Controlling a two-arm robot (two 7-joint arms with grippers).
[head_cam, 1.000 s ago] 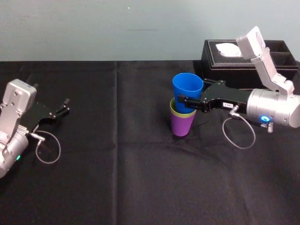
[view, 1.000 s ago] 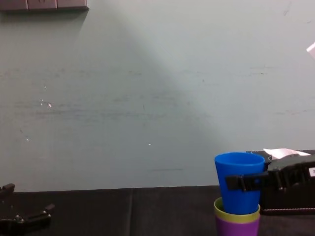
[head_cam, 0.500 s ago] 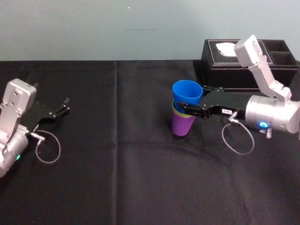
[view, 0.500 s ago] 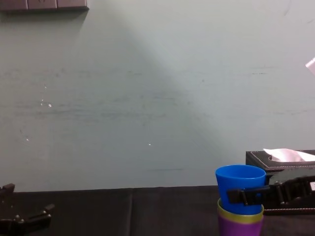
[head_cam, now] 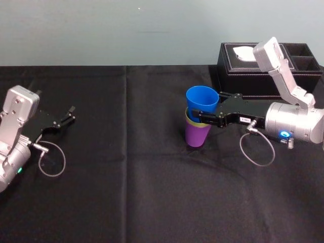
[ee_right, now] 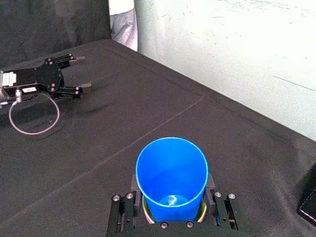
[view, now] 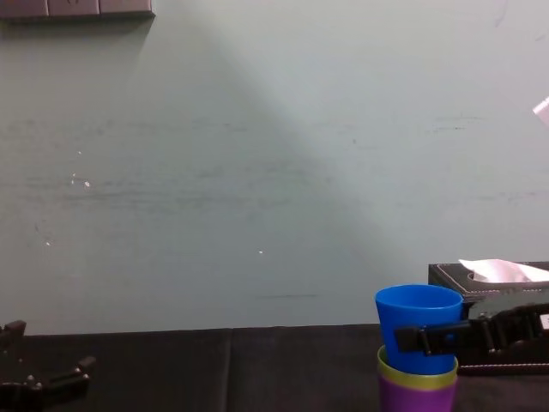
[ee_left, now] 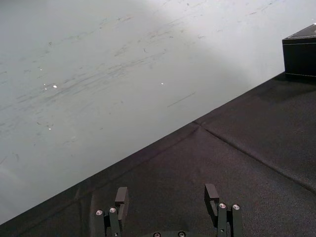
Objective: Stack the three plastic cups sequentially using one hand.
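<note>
Jaws, right gripper [head_cam: 206, 105]: spread narrowly, one finger on each side of the blue tapered plastic cup [head_cam: 202, 98], with no gap showing at either side in the right wrist view.

Blue cup: upright, mouth open, nothing inside; its lower part sits in the yellow-green plastic cup [head_cam: 197, 123].

Yellow-green cup: only its rim band visible; nested in the purple plastic cup [head_cam: 196, 135].

Purple cup: upright, base on the black-clothed desk [head_cam: 152, 192], right of centre and nearer the far edge.

Black tissue box [head_cam: 238, 66]: far right corner, near the stack; white tissue at its opening.

Left gripper [head_cam: 72, 114]: near the left edge, jaws apart, holding nothing.

Change: a second ago the blue cup stood higher out of the yellow-green one; it is now seated deeper.
</note>
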